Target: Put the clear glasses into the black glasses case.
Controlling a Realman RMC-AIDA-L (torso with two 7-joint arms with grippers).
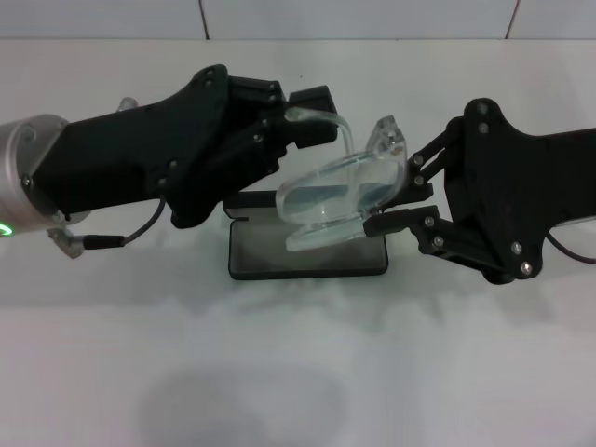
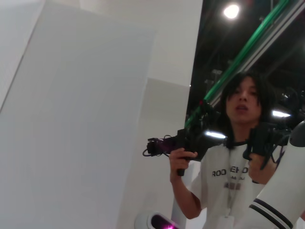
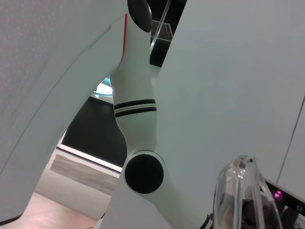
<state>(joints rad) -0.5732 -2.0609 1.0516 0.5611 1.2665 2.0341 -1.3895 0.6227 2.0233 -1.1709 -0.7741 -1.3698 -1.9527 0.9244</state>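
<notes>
In the head view the clear glasses (image 1: 340, 191) hang tilted in the air high above the black glasses case (image 1: 279, 253), which lies open on the white table with its grey lining up. My left gripper (image 1: 309, 117) reaches in from the left and is shut on one thin clear arm of the glasses. My right gripper (image 1: 402, 207) comes from the right and is shut on the lens end. The case's lid is mostly hidden behind the glasses and the left gripper. A curved clear piece of the glasses (image 3: 240, 200) also shows in the right wrist view.
The white table (image 1: 298, 372) spreads around the case, with a tiled wall at the back. The left wrist view shows a person (image 2: 238, 157) holding hand controllers beside white panels. The robot's white body (image 3: 136, 119) fills the right wrist view.
</notes>
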